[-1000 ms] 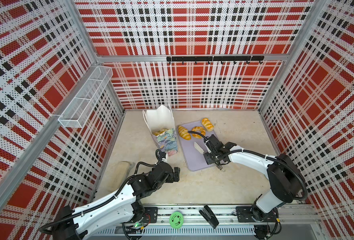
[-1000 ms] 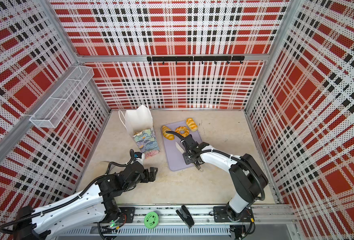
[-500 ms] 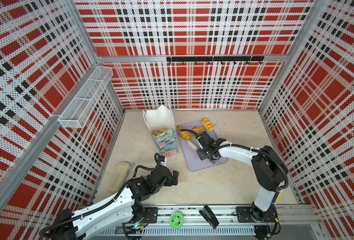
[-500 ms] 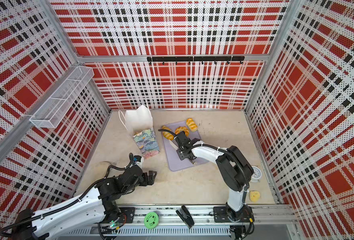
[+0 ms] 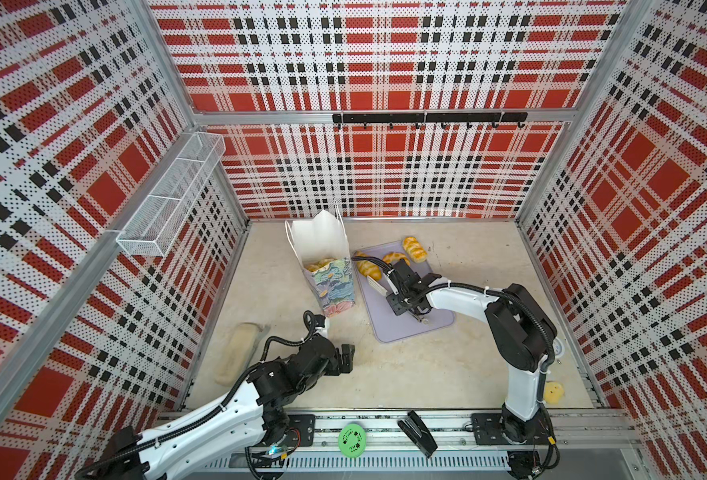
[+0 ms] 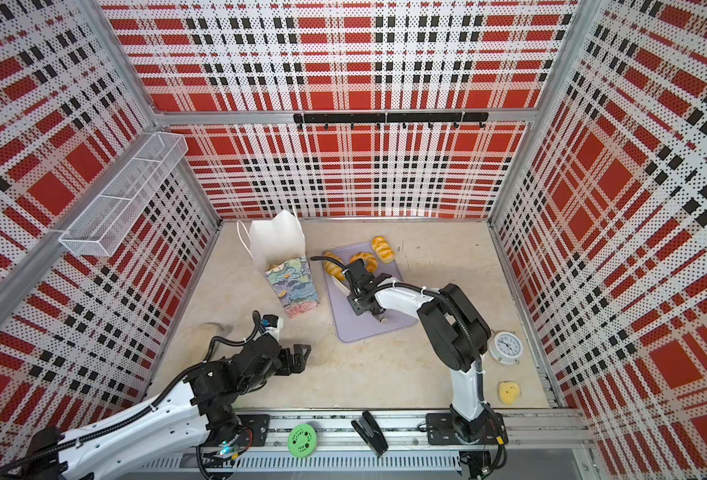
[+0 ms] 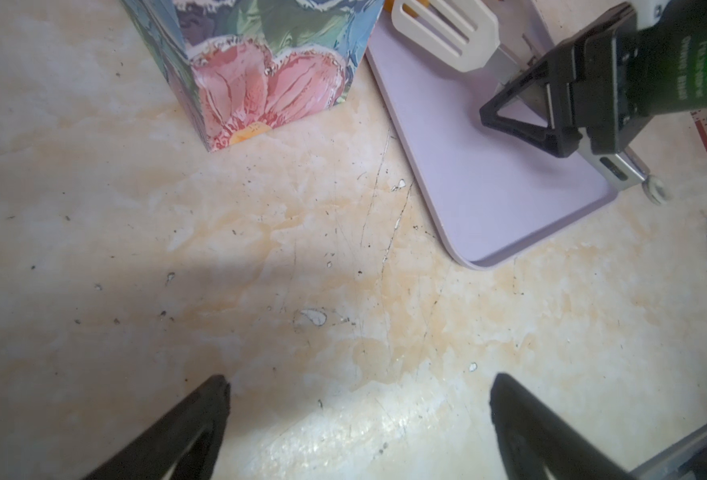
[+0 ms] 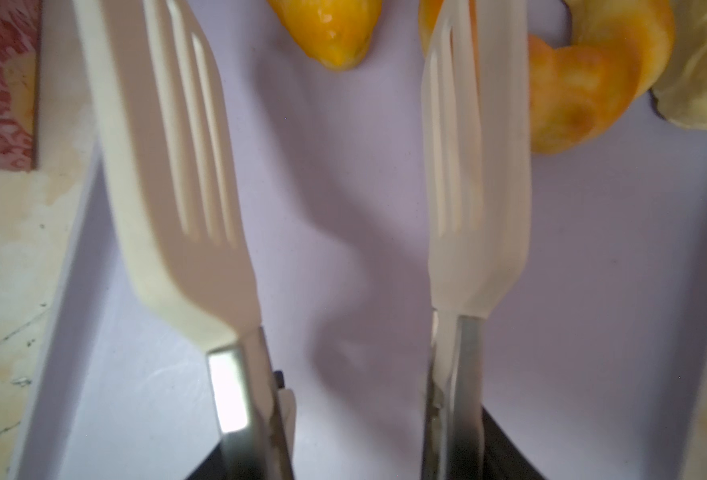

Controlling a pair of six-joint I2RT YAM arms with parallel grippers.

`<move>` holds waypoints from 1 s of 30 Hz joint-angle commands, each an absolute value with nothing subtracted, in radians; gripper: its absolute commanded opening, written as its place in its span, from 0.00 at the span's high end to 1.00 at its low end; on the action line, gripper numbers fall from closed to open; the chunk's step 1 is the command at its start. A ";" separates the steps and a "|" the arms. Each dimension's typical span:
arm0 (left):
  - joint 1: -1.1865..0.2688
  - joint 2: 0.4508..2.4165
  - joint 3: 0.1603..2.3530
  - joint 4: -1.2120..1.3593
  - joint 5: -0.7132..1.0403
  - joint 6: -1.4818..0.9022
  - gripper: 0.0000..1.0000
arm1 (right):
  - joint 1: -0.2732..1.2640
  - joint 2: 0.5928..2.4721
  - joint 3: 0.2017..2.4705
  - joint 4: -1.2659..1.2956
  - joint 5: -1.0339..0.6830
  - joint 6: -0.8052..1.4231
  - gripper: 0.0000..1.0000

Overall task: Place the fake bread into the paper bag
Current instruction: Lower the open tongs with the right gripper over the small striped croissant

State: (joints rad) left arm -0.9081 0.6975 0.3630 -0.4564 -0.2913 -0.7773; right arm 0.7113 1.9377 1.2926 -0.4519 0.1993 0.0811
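Front rail: green disc (image 5: 352,440) and black stapler (image 5: 417,433) lie on it. Just past that, my left gripper (image 5: 347,359) hangs low over bare table (image 5: 426,374), jaws wide apart, nothing between them. On my right side a yellow lump (image 6: 508,392) and a white clock (image 6: 507,347) sit on the table near the wall. Next, lavender tray (image 5: 410,332), flat on the table, near half bare. My right gripper (image 5: 399,297) is over the tray's middle, jaws clamped on the metal arms of the cream tongs (image 8: 169,187). Tong blades stand apart, nothing between them, tips pointing at the pastries. Paper bag (image 5: 333,286) stands upright just beside the tray's left edge, mouth open, white lining showing. Fake bread (image 5: 320,264) is already inside, yellow tops visible, count can't tell. Three pieces on the tray's far end:
- croissant (image 5: 369,269) nearest the bag, just ahead of the tong tips
- curved pastry (image 5: 391,257) beside it, partly behind my wrist
- striped bun (image 5: 415,248) at the far corner, apart from both
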 commanded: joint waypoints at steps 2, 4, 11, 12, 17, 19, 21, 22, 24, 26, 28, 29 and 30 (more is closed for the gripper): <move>-0.901 0.718 0.370 -0.436 -0.295 -0.785 0.01 | 0.700 1.972 1.349 -0.406 0.199 0.047 0.43; -0.901 0.729 0.370 -0.429 -0.295 -0.785 0.01 | 0.701 1.984 1.363 -0.414 0.201 0.042 0.43; -0.899 0.758 0.374 -0.413 -0.296 -0.788 0.01 | 0.699 1.982 1.366 -0.407 0.190 0.033 0.45; -0.899 0.760 0.374 -0.409 -0.296 -0.788 0.01 | 0.699 1.987 1.372 -0.407 0.189 0.030 0.45; -0.900 0.761 0.374 -0.410 -0.296 -0.792 0.01 | 0.701 2.017 1.405 -0.420 0.189 0.028 0.47; -0.900 0.755 0.373 -0.414 -0.301 -0.795 0.01 | 0.700 2.022 1.407 -0.419 0.189 0.028 0.48; -0.900 0.750 0.370 -0.416 -0.302 -0.798 0.01 | 0.699 2.024 1.407 -0.423 0.190 0.023 0.49; -0.900 0.745 0.368 -0.418 -0.304 -0.798 0.01 | 0.700 2.026 1.408 -0.426 0.188 0.020 0.49; -0.900 0.738 0.364 -0.417 -0.306 -0.800 0.01 | 0.700 2.032 1.414 -0.436 0.189 0.013 0.49; -0.900 0.735 0.362 -0.417 -0.308 -0.802 0.01 | 0.701 2.040 1.423 -0.450 0.189 0.004 0.50; -0.901 0.735 0.360 -0.418 -0.307 -0.804 0.01 | 0.701 2.049 1.432 -0.464 0.189 -0.001 0.52; -0.901 0.735 0.361 -0.418 -0.307 -0.804 0.01 | 0.701 2.049 1.435 -0.468 0.189 -0.003 0.53; -0.900 0.735 0.359 -0.419 -0.306 -0.805 0.01 | 0.702 2.048 1.434 -0.469 0.190 -0.003 0.55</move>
